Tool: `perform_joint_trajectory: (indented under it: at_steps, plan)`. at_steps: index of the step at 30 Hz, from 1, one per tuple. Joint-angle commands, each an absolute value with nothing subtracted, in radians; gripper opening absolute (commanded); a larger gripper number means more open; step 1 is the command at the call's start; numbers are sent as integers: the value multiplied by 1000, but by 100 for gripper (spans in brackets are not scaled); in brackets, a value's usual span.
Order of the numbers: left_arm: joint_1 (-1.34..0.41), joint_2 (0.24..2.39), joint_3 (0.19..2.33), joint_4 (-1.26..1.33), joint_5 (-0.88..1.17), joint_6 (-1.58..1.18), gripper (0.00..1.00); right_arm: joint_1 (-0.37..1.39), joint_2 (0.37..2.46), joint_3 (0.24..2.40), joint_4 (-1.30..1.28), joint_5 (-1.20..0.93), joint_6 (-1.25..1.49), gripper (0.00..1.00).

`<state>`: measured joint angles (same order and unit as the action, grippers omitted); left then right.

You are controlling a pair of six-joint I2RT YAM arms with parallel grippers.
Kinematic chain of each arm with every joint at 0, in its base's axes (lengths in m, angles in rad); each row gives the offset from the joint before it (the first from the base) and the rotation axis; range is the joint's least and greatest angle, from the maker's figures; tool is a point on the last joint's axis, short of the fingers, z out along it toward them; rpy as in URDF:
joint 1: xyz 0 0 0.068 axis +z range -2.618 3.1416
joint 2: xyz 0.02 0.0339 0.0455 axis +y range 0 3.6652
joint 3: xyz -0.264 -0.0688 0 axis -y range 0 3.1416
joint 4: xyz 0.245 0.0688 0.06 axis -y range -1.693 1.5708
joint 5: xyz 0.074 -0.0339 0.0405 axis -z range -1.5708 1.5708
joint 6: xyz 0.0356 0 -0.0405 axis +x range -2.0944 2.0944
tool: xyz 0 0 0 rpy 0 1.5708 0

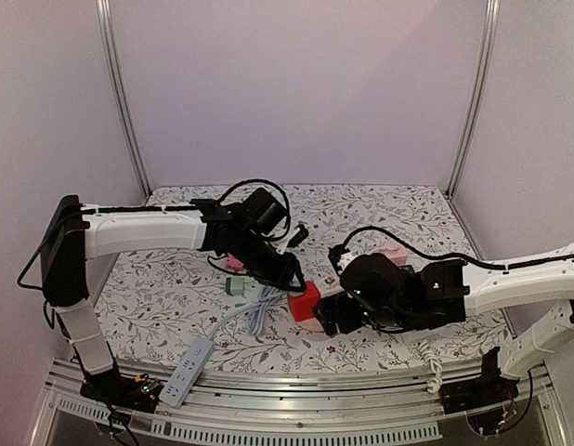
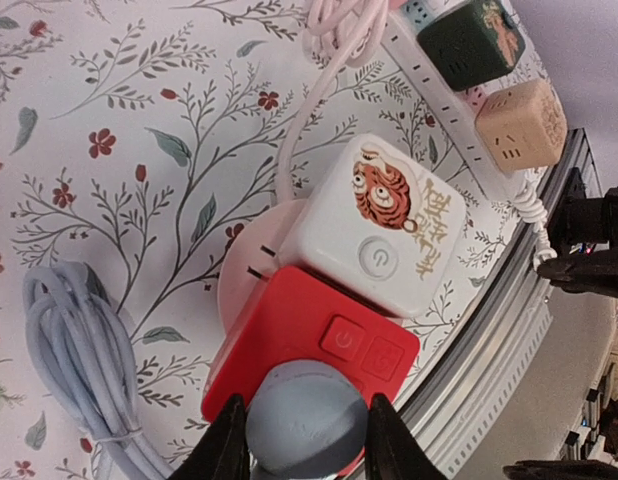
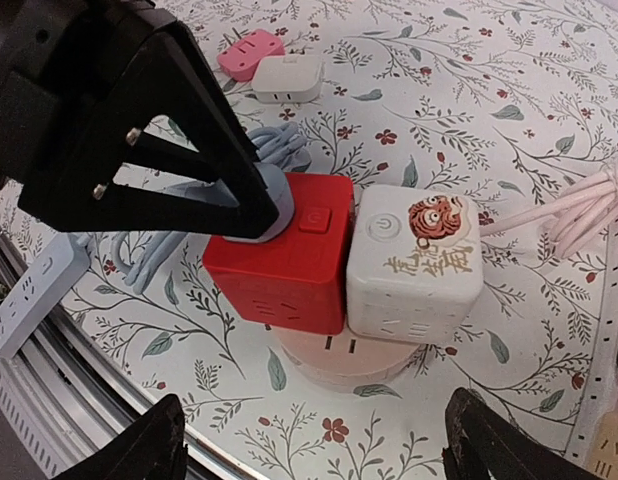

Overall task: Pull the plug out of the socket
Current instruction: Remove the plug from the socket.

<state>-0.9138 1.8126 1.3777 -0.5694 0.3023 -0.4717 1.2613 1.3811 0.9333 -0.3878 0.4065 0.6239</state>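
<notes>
Grey plug (image 2: 307,435), pinched in the narrow left end effector (image 2: 304,408), should pull straight out of the red socket cube (image 2: 289,340) once the wide-open right end effector (image 3: 314,420) braces it.

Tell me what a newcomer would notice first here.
The bright red cube socket and the white cube with a tiger picture catch the eye first, side by side on a pink disc mid-table. The left gripper is clamped on a rounded grey plug on the red cube. The right gripper hangs open beside both cubes.
</notes>
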Motion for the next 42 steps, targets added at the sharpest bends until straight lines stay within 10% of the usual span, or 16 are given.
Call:
perform_joint_trajectory:
  at_steps: [1,9,23,42]
  plan:
    - [-936,1849,1412,-502,302,-500,10,1272,1472,992,-386,429,667,86]
    - [-1005,1874,1411,-498,201,-440,16,1272,1511,992,-497,505,722,99]
    - [-999,1689,1314,-514,234,-283,91,1273,1409,977,-558,546,738,99]
    - [-939,1742,1188,-438,275,-102,63,1273,1453,1035,-623,557,747,99]
